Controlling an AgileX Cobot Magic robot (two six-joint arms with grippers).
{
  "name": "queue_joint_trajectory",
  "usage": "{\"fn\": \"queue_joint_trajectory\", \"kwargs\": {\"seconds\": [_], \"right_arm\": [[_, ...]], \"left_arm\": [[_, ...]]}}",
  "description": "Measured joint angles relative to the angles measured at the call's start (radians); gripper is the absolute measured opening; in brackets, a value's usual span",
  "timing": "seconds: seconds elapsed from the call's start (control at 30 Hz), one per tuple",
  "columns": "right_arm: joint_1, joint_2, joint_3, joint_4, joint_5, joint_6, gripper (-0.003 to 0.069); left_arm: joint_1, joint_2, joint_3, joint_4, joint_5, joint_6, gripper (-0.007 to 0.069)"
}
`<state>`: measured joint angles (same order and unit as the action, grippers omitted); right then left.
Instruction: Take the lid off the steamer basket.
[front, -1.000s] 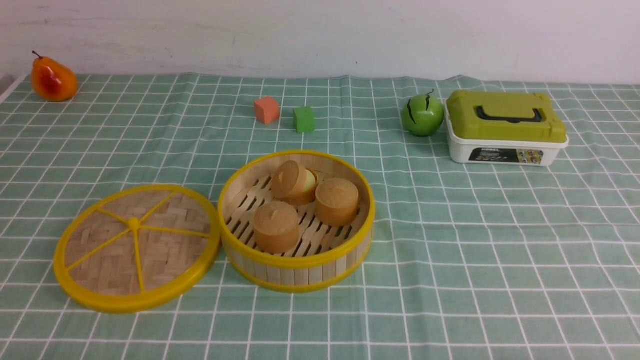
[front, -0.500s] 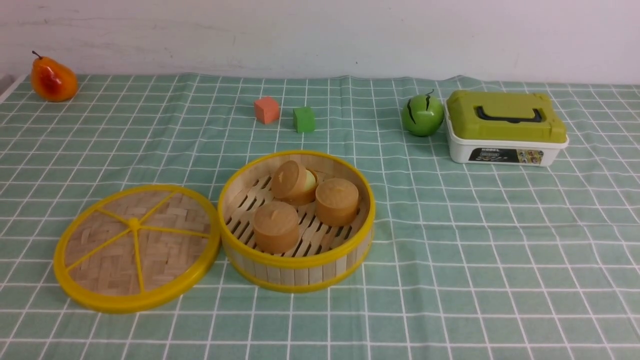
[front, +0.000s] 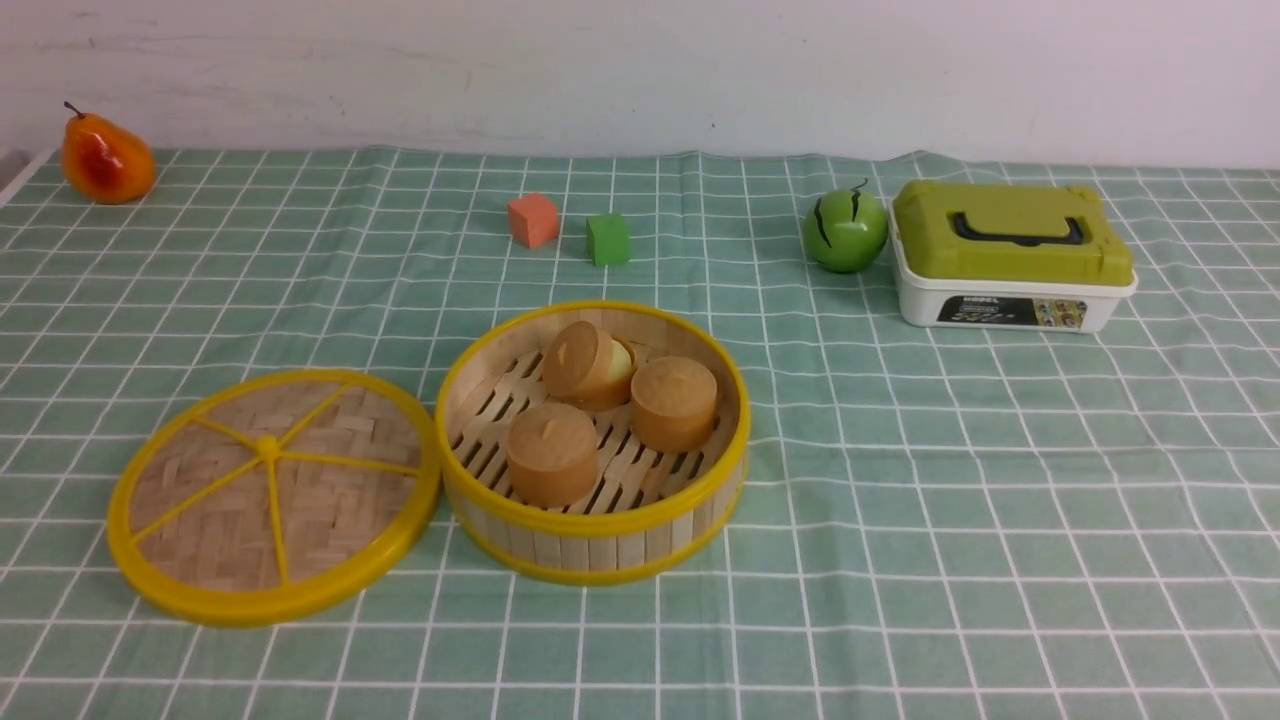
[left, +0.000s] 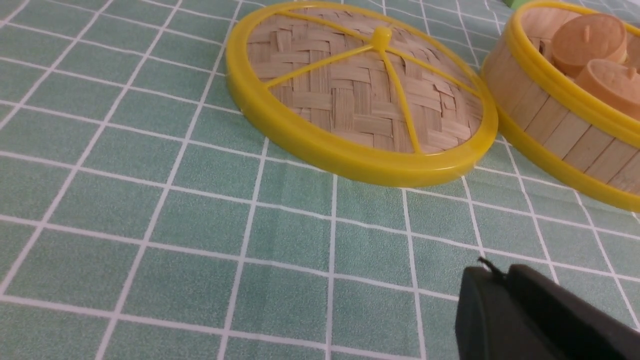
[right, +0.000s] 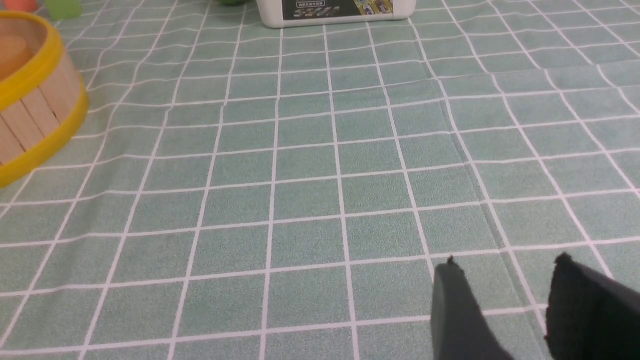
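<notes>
Tabletop: covered by a green cloth with a white grid; it carries every item below.
Steamer basket: stands near centre, uncovered; its slatted floor and three tan bun-shaped pieces inside are exposed.
Lid: lies flat on the cloth, knob up, just left of the steamer basket; the two yellow rims are very close and may touch, which the views do not settle.
White box: far right, olive-green lid with black handle closed. Not part of the task.
Green ball-shaped fruit: just left of the white box.
Pear: far left corner.
Cubes: one orange, one green, side by side at far centre.
Left tool: only a dark finger mass is visible in the left wrist view, low over bare cloth on the near side of the lid. It grasps nothing; the jaws are shut.
Right tool: fingers parted with cloth visible between them, released, holding nothing, over bare cloth right of the steamer basket.
Step in hand: judged to be the closing step; the lid is off and set down.
Next move: judged to call only for keeping both tools clear of lid and basket; no further grasp appears needed.
</notes>
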<state>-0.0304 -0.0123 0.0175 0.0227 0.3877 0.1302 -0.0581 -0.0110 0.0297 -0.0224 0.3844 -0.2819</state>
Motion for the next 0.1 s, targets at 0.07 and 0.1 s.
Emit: {"fn": "queue_joint_trajectory", "kwargs": {"seconds": [0.07, 0.1], "right_arm": [[0.0, 0.0, 0.0, 0.0, 0.0, 0.0, 0.0241], [0.0, 0.0, 0.0, 0.0, 0.0, 0.0, 0.0241]], "left_arm": [[0.0, 0.0, 0.0, 0.0, 0.0, 0.0, 0.0043], [0.0, 0.0, 0.0, 0.0, 0.0, 0.0, 0.0044]]}}
